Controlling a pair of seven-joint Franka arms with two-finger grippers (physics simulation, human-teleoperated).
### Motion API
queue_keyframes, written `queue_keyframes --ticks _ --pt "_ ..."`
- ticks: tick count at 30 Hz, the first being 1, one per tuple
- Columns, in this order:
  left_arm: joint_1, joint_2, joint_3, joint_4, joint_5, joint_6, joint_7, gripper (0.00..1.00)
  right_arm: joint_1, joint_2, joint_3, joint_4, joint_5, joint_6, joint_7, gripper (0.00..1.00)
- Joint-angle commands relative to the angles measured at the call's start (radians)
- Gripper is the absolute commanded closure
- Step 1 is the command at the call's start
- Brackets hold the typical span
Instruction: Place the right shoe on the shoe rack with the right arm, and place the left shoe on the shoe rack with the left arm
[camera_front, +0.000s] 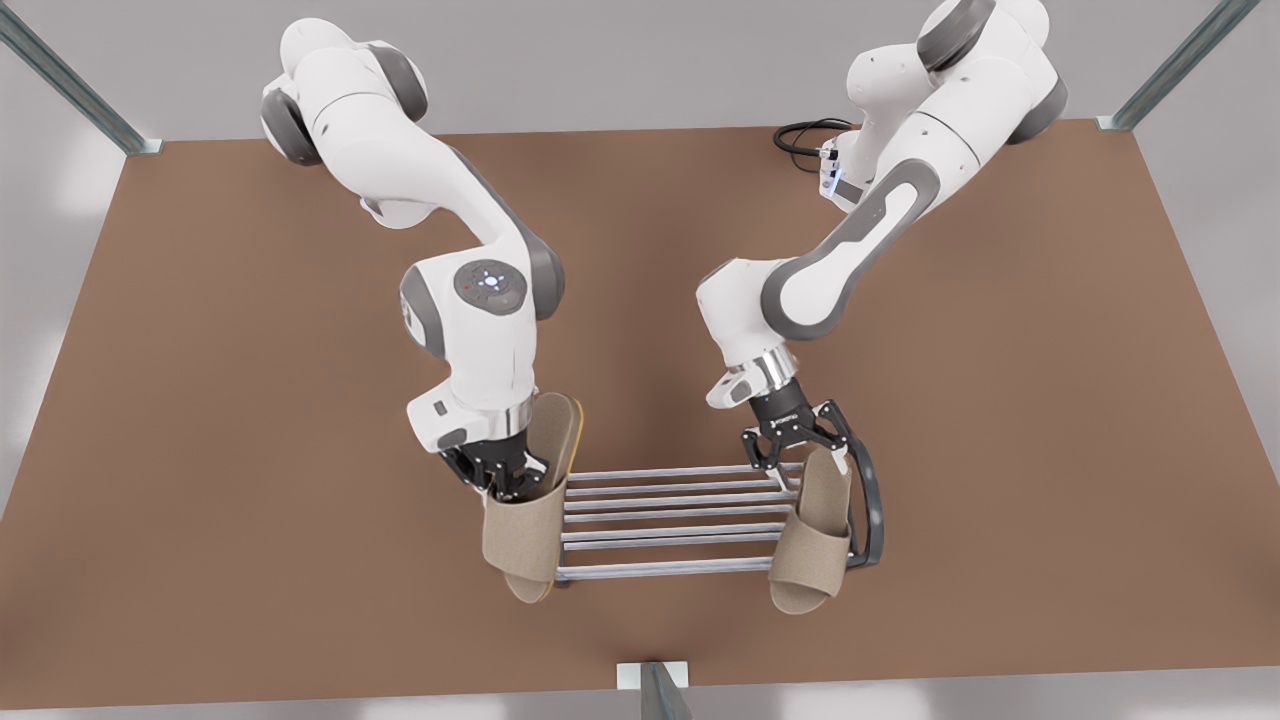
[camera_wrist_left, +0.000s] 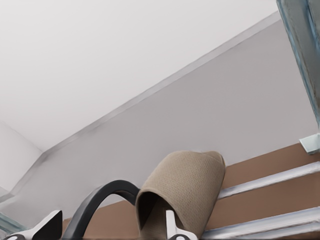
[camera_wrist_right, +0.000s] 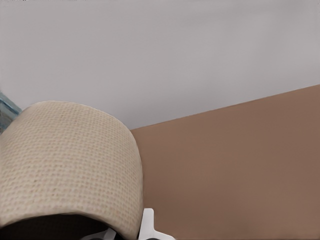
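Observation:
The shoe rack (camera_front: 660, 500), silver bars between dark arched ends, stands near the table's front. One beige slipper (camera_front: 810, 560) lies along the rack's end at the front view's right, toe over the front bar. My left gripper (camera_front: 795, 450) hovers open at its heel; the left wrist view shows that slipper (camera_wrist_left: 185, 185), the dark arch (camera_wrist_left: 107, 192) and the bars (camera_wrist_left: 270, 180). At the front view's left, my right gripper (camera_front: 512, 485) is shut on the strap of the other slipper (camera_front: 520, 540), held steeply tilted against the rack's end. That strap (camera_wrist_right: 70, 160) looms close in the right wrist view.
The brown table (camera_front: 250, 400) stretches wide on both sides of the rack. A black cable (camera_front: 800, 135) lies at the back by one arm's base. Metal posts rise at the back corners (camera_front: 60, 80) (camera_front: 1170, 70) and at the front edge (camera_front: 655, 685).

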Motion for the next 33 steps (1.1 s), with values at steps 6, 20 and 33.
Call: queue_keyframes --ticks 6,20,33 --pt "0.177 -0.020 -0.290 0.369 -0.917 -0.415 0.550 0.00 0.089 0.040 -0.070 0.002 -0.006 0.040 0.348 0.79" --pt "-0.079 -0.098 0.499 0.587 -1.492 -0.710 1.074 0.00 0.128 0.175 -0.117 0.001 -0.006 0.505 0.348 0.79" --pt "-0.157 -0.252 0.741 0.349 -1.651 -0.449 1.199 0.00 0.191 0.166 -0.110 -0.070 -0.014 0.398 0.146 0.79"
